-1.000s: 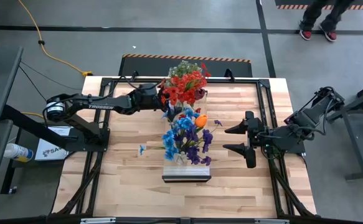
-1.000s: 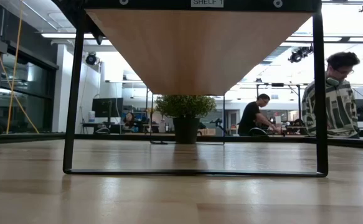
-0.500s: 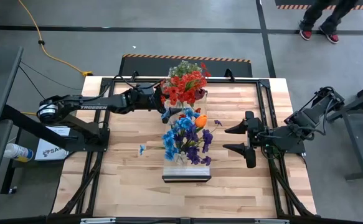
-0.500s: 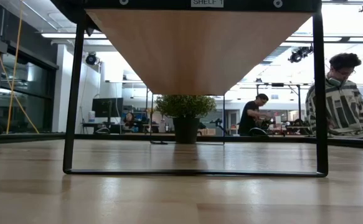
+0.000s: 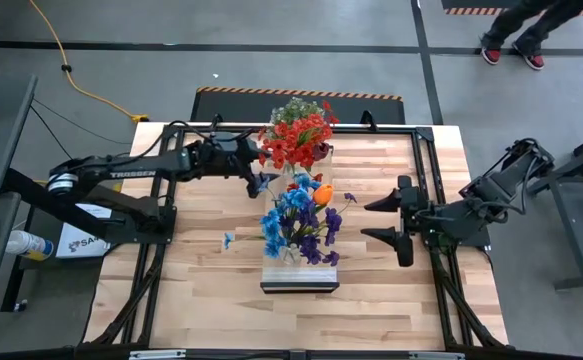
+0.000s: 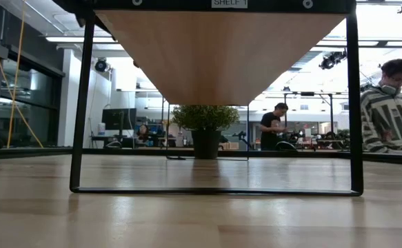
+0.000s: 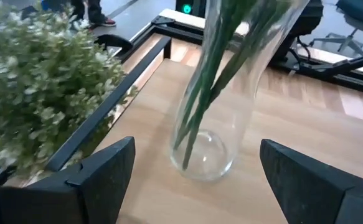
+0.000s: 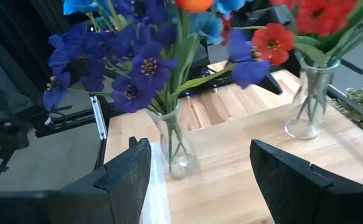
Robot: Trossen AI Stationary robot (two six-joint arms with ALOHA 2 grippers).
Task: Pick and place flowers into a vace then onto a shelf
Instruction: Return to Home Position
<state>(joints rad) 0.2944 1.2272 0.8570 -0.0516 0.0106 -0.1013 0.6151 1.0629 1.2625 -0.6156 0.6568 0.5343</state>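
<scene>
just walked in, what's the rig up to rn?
Nothing is in hand right now. The red flowers sit in the red-flower vase and the blue, purple and orange flowers in the blue-flower vase, both on the shelf. The left gripper is beside the red-flower vase, jaws open, not touching it. The right gripper waits off the shelf's right side, jaws open. Placing looks done.

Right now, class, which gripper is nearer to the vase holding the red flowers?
Left. The left gripper, open, sits right beside that vase. The right gripper, also open, waits farther off, past the shelf's other side, level with the blue and purple flowers.
</scene>
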